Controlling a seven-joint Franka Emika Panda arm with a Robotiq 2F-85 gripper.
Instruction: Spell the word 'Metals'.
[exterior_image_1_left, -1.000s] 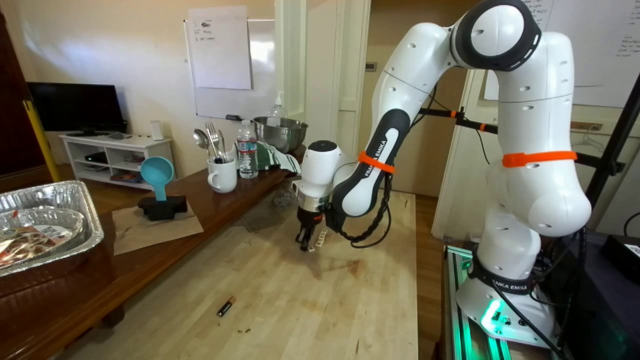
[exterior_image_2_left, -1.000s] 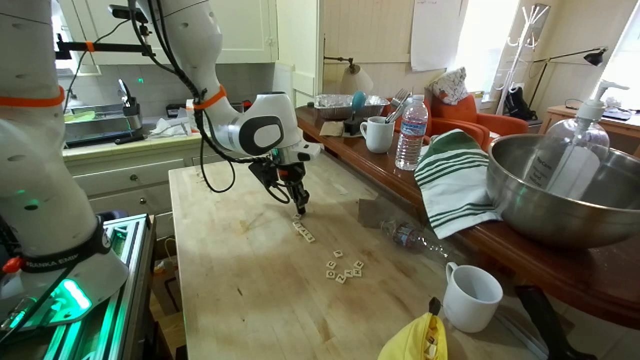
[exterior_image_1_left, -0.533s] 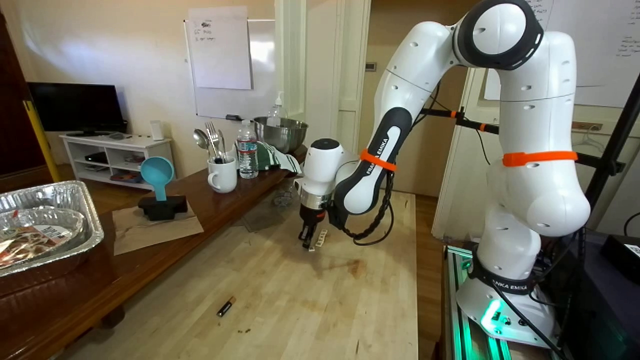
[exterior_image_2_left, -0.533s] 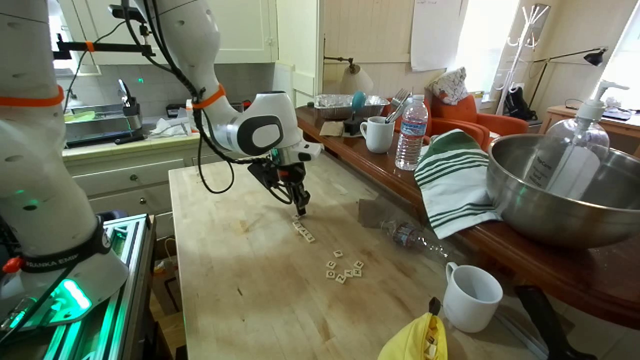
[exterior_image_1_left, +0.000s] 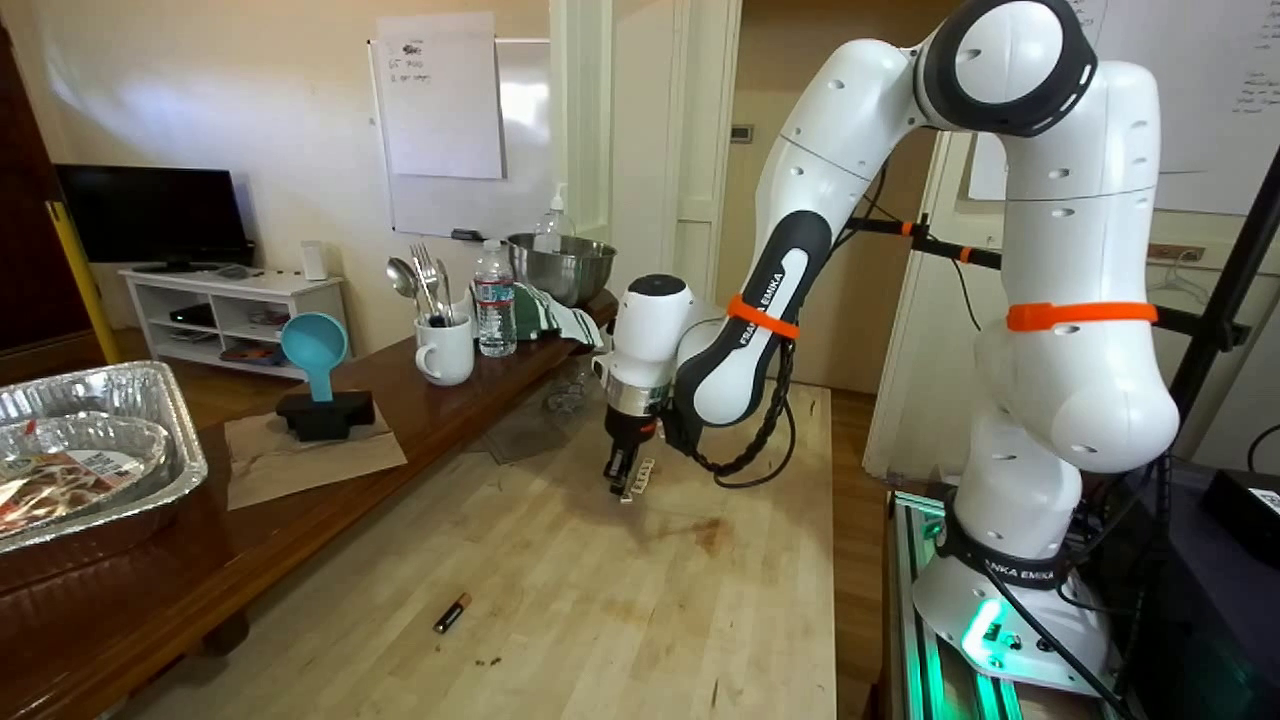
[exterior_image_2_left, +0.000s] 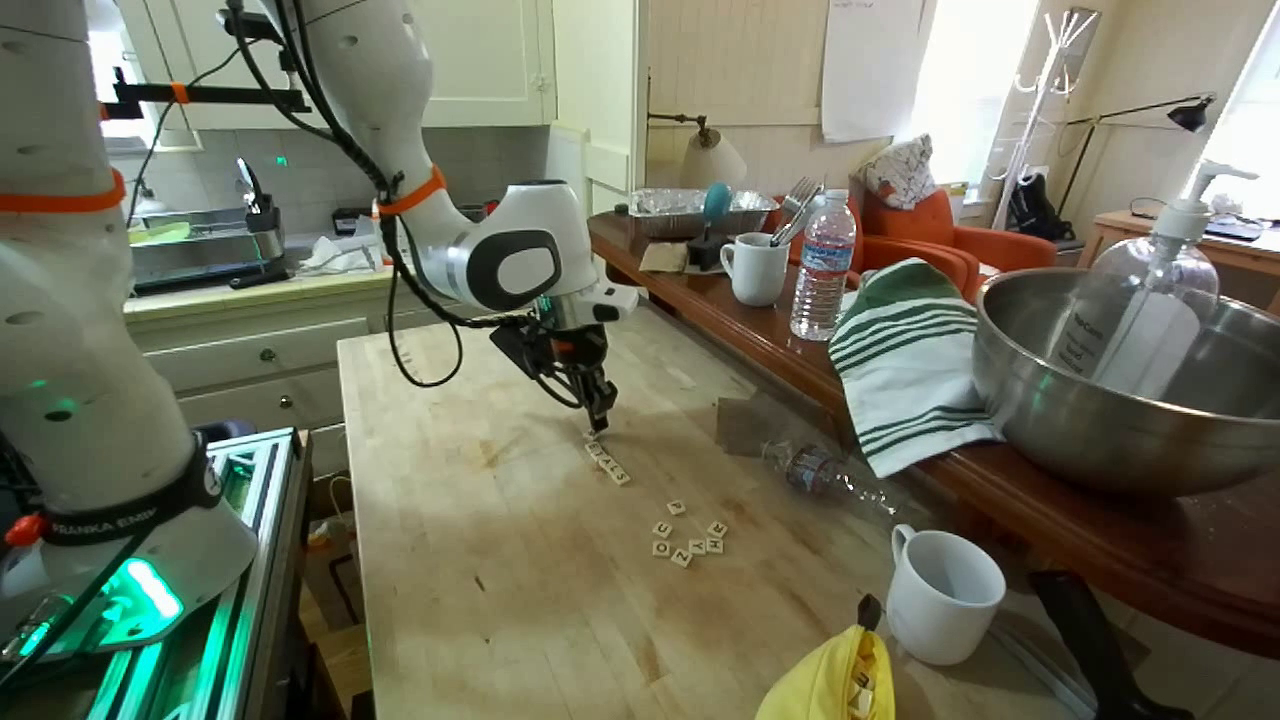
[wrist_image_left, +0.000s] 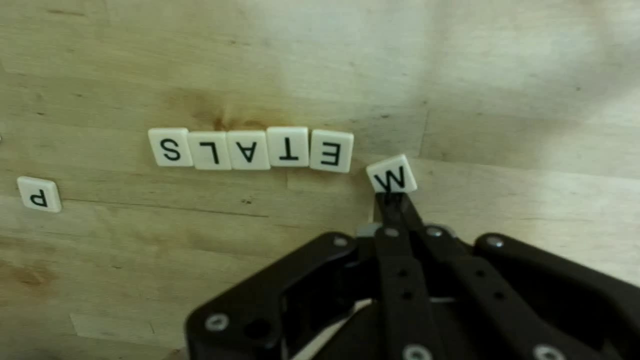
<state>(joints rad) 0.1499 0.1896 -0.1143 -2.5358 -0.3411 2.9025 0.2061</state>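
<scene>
Only the wrist view lets us read the M tile (wrist_image_left: 391, 172), lying askew just beside the E tile (wrist_image_left: 332, 151), apart from it, on the tabletop (wrist_image_left: 500, 145). There we see the hand (wrist_image_left: 395, 199), its fingers pressed together over the M tile's near edge. An exterior view alone shows us a yellow pouch (exterior_image_2_left: 828, 680) near a mug (exterior_image_2_left: 940, 610).

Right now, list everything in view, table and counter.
Row tiles: five, white, table
M tile: one, white, near row
Loose tiles: seven, white, table
Battery: one, black/copper, table
Pouch: one, yellow, table
Mugs: two, white, counter; beside pouch
Cutlery: several, silver, counter mug
Bottles: two, clear, counter; alongside
Bowl: one, silver, counter
Dispenser: one, clear, bowl
Towel: one, green/white, counter
Trays: two, silver, counter
Scoop: one, blue, stand
Gripper: one, black, at M tile
Arm: one, white, above table
</scene>
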